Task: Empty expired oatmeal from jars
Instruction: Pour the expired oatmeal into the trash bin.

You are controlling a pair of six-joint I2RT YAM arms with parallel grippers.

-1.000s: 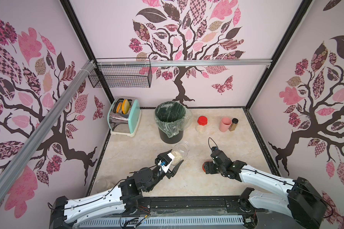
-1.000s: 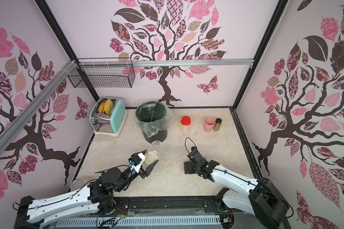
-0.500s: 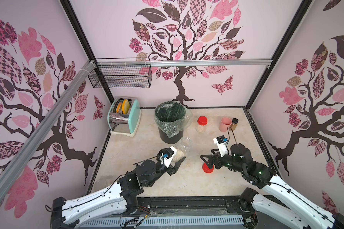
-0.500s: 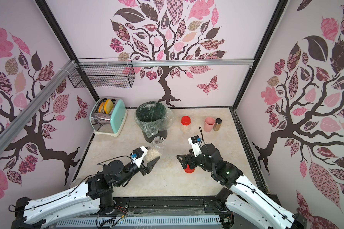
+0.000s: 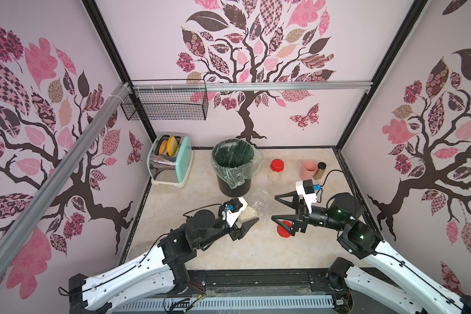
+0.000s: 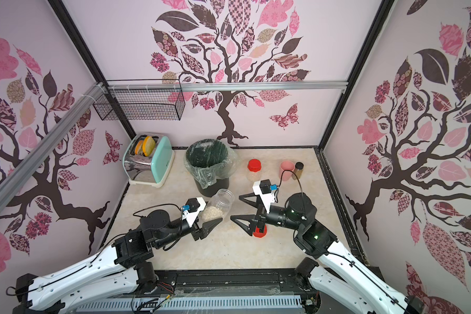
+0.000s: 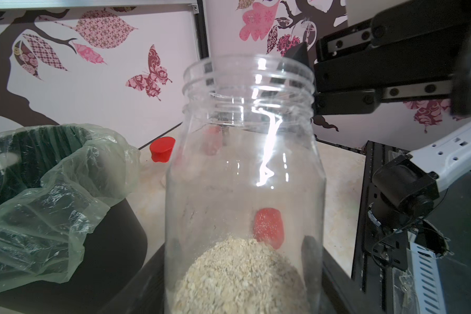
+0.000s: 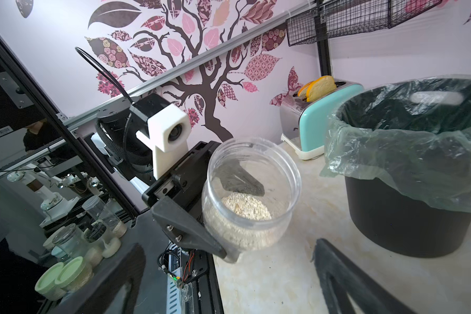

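Observation:
My left gripper (image 6: 211,214) is shut on a clear jar (image 5: 257,201) without a lid, held tilted just in front of the bin. Pale oatmeal (image 5: 247,214) lies heaped at the jar's base; it also shows in the left wrist view (image 7: 239,277). To the right, my right gripper (image 5: 274,207) hovers open and empty, jaws wide. A loose red lid (image 5: 284,229) lies on the table under its lower finger. Near the back stands a second jar (image 5: 276,170), with a red lid and oatmeal inside.
A black bin (image 5: 234,187) with a green liner stands at the back centre. A mint toaster (image 5: 170,160) is at the back left. A pink cup (image 5: 308,169) and a brown bottle (image 5: 320,170) are at the back right. A wire basket (image 5: 166,104) hangs on the wall.
My right gripper has let go of the red lid on the table, risen off it and opened wider. The left gripper has carried the open jar slightly up and to the right.

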